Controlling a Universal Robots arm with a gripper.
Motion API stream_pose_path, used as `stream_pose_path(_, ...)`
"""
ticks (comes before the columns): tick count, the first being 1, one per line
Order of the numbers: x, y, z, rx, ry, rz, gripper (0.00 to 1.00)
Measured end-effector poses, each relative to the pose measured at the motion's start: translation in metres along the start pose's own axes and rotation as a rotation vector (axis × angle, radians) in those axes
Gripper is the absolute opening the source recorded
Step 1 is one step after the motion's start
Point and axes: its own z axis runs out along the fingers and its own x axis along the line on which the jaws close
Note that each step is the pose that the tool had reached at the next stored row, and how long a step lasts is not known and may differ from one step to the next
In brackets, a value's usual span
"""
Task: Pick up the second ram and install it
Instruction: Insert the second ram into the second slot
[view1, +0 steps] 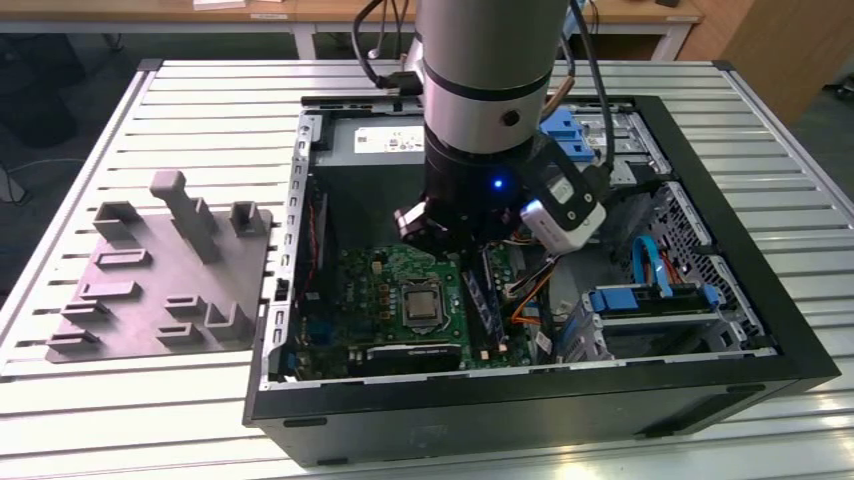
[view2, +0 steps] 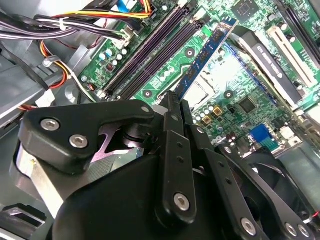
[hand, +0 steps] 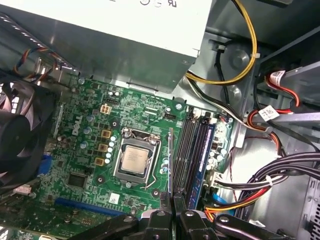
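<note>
While my pincer (hand: 171, 212) hung low inside the open computer case (view1: 747, 300), its two dark fingers (view2: 176, 150) were pressed together on the second ram (hand: 170, 165), which I held on edge as a thin dark strip rising from between my fingertips. In the first wrist view that stick stood just beside the CPU socket (hand: 135, 160), between it and the row of black memory slots (hand: 192, 155), over the green motherboard (hand: 90, 130) rather than seated in any slot. In the second wrist view the ram (view2: 207, 55) ran out from my fingers as a blue-edged strip, alongside the long empty slots (view2: 150, 55). Bundled wires (hand: 240, 65) in yellow, red and black curved past the slots. A black fan (hand: 20, 135) sat at the board's far side. In the exterior view my arm (view1: 487, 100) reached down into the case, and the grey fixture (view1: 160, 275) lay on the slatted table (view1: 107, 420) to the exterior view's left.
</note>
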Motion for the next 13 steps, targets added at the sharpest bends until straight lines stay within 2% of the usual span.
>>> stream_pose_path(8, 0.0000, 0.0000, 0.0012, 0.0037, -0.0018, 0.063, 0.14)
stream_pose_path(13, 0.0002, 0.0000, 0.0037, 0.0077, -0.0036, 0.132, 0.14)
